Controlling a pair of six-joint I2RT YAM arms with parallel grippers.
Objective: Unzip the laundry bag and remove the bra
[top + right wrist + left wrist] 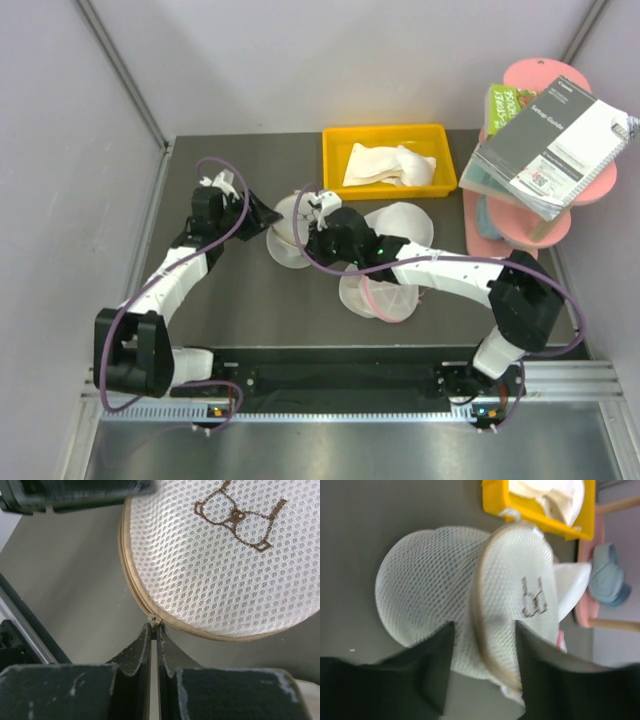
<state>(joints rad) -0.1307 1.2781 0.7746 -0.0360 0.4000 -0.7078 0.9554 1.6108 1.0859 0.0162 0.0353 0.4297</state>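
The laundry bag [285,245] is held up above mid-table, a round white mesh pod [425,580] with a beige-tan zip rim [479,610] and a brown embroidered mark [235,515]. My left gripper [484,627] is open, its jaws standing either side of the bag's near rim. My right gripper [154,626] is shut on the small zipper pull [154,619] at the rim's lower edge. In the top view my left gripper [262,215] and right gripper [312,222] flank the bag. The zip looks closed along the part that shows. The bra is hidden.
A yellow bin [432,140] at the back holds white cloth [385,165]. A pink-rimmed mesh bag [385,300] and a plain white one [405,222] lie under and beside my right arm. A pink shelf [520,225] with books [550,140] stands at the right.
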